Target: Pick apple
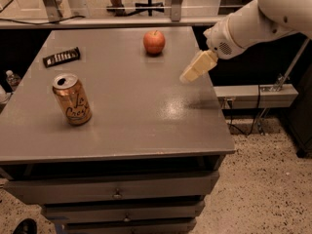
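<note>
The apple [154, 42], small, round and red-orange with a dimpled stem top, sits upright on the grey table [131, 111] at its far middle. The white arm reaches in from the upper right. Its cream gripper [186, 76] hangs above the table's right side, pointing down-left. It is to the right of the apple and nearer to me, apart from it, with nothing in it.
An orange-copper drink can [72, 100] with script lettering stands at the table's left. A dark flat bar [61, 57] lies at the far left. Drawers sit under the tabletop. A low shelf [256, 94] and cables are on the right, over speckled floor.
</note>
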Controlling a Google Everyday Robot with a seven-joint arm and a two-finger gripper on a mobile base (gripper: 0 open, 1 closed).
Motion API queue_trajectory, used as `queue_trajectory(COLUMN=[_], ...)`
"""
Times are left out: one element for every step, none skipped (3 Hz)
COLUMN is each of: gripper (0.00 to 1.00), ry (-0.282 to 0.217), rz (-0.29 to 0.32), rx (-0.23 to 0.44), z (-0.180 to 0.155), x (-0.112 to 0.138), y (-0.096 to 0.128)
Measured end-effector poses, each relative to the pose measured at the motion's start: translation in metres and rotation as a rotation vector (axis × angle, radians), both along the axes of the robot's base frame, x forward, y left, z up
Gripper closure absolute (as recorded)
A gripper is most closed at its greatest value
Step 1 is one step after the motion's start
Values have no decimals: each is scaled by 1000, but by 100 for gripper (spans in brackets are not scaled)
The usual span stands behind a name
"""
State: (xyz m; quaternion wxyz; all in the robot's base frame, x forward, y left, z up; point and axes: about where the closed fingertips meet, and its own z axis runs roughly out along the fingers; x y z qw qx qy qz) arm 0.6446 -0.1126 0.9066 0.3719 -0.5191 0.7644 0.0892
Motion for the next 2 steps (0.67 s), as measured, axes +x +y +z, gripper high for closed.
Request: queue_trajectory(gripper=[0,0], ry=[0,-23], rz=[0,-8], rx=[0,60], z=[0,-8], x=[0,18], y=[0,16])
